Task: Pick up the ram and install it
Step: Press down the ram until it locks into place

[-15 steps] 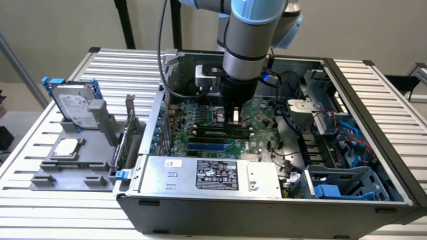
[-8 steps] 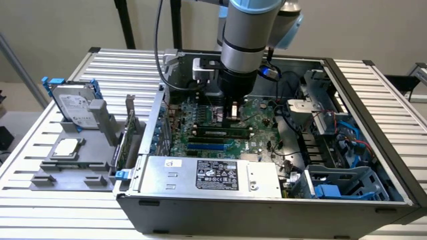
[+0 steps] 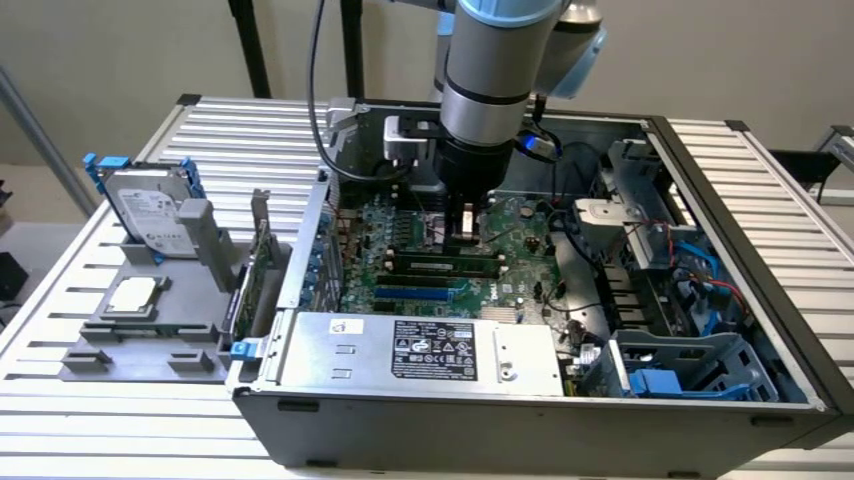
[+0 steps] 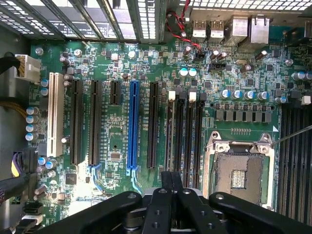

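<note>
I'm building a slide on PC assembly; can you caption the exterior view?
Robot arm's gripper lowered into an open computer case over the motherboard, with a hard drive parked on a gray fixture outside.

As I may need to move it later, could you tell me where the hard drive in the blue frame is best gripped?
Probably its upper end, coming from above. The hard drive stands nearly upright with its lower end sunk in the grey stand, so only the top is free; pinch across the two flat faces there.
</note>
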